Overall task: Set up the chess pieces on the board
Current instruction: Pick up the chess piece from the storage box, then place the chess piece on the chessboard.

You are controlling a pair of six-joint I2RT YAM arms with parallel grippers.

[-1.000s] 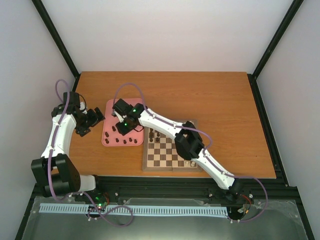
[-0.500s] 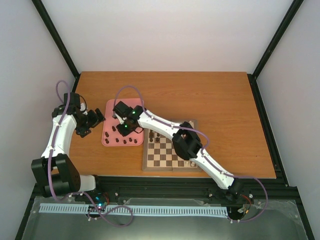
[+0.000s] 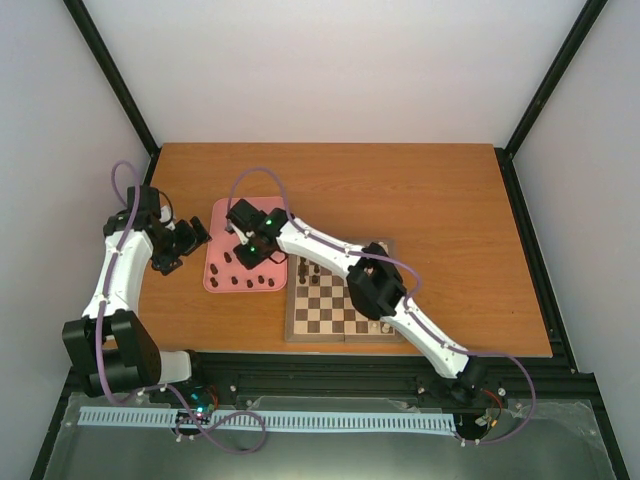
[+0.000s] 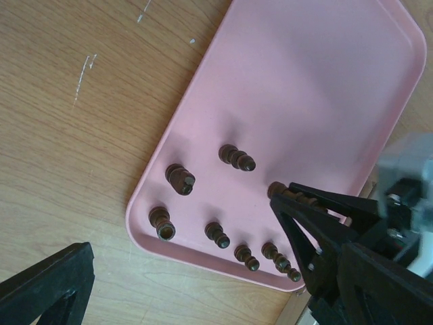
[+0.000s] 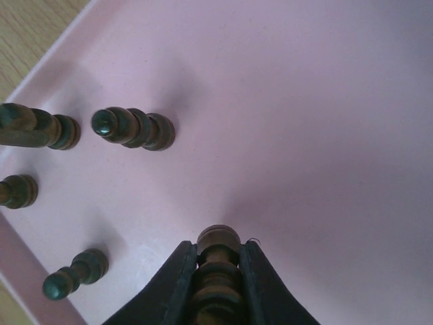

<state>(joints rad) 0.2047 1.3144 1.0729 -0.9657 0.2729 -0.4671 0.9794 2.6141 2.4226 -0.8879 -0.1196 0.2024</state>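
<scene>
Right pincer [image 5: 218, 252] has closed onto a chess piece [image 5: 216, 235]; bare tray [image 5: 304, 101] ahead, rim leftward; left pincer [image 3: 188, 238] gapes wide

Soft, even light throughout. On the flat pink plastic tray [image 5: 304, 81], small dark brown turned-wood chess pieces [image 5: 132, 127] cast faint shadows toward 1 o'clock; the black right gripper [image 5: 216, 252], at 6 o'clock in its wrist view, is blurred.

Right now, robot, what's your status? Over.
Right gripper shut on a chess piece on the pink tray. Left gripper open, beside tray. Neighbouring pieces stand clear.
</scene>
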